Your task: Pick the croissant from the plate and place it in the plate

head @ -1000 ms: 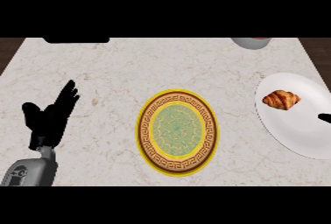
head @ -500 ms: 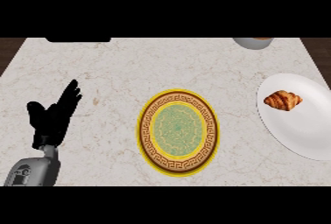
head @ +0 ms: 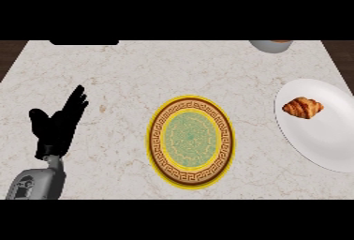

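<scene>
Your left hand barely drifted, fingers straight and apart; croissant stayed on the white plate, patterned plate bare.

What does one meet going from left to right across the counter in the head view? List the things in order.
Left hand, open with fingers straight → patterned yellow plate → croissant lying on the white plate.
</scene>
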`<action>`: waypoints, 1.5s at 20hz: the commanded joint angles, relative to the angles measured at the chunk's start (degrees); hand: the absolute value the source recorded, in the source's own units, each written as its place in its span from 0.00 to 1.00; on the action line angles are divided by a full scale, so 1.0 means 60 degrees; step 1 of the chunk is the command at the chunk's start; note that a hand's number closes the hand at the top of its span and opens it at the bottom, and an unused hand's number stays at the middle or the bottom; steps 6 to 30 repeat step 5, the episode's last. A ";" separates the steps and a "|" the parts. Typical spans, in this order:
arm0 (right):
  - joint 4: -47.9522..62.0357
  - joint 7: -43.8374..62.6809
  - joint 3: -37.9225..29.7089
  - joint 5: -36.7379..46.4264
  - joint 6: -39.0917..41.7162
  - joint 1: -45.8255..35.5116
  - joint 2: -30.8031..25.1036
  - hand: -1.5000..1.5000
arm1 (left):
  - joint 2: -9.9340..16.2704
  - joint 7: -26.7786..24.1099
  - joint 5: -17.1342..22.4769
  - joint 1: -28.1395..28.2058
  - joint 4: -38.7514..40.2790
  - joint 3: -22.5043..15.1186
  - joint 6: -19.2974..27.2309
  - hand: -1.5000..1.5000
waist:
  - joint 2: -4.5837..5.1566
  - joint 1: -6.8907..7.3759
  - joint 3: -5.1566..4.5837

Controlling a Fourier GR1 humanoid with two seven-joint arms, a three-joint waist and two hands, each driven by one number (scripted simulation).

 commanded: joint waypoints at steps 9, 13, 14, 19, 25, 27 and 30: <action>0.2088 -0.0909 -0.0141 0.0112 0.0566 0.0043 -0.1290 0.00 | -0.0533 -0.0093 -0.0456 0.0253 -0.0237 -0.0350 0.0338 0.50 | 0.0002 0.0026 0.0005; 0.2088 -0.0909 -0.0141 0.0112 0.0566 0.0043 -0.1290 0.00 | -0.0533 -0.0093 -0.0456 0.0253 -0.0237 -0.0350 0.0338 0.50 | 0.0002 0.0026 0.0005; 0.2088 -0.0909 -0.0141 0.0112 0.0566 0.0043 -0.1290 0.00 | -0.0533 -0.0093 -0.0456 0.0253 -0.0237 -0.0350 0.0338 0.50 | 0.0002 0.0026 0.0005; 0.2088 -0.0909 -0.0141 0.0112 0.0566 0.0043 -0.1290 0.00 | -0.0533 -0.0093 -0.0456 0.0253 -0.0237 -0.0350 0.0338 0.50 | 0.0002 0.0026 0.0005; 0.2088 -0.0909 -0.0141 0.0112 0.0566 0.0043 -0.1290 0.00 | -0.0533 -0.0093 -0.0456 0.0253 -0.0237 -0.0350 0.0338 0.50 | 0.0002 0.0026 0.0005; 0.2088 -0.0909 -0.0141 0.0112 0.0566 0.0043 -0.1290 0.00 | -0.0533 -0.0093 -0.0456 0.0253 -0.0237 -0.0350 0.0338 0.50 | 0.0002 0.0026 0.0005; 0.2088 -0.0909 -0.0141 0.0112 0.0566 0.0043 -0.1290 0.00 | -0.0533 -0.0093 -0.0456 0.0253 -0.0237 -0.0350 0.0338 0.50 | 0.0002 0.0026 0.0005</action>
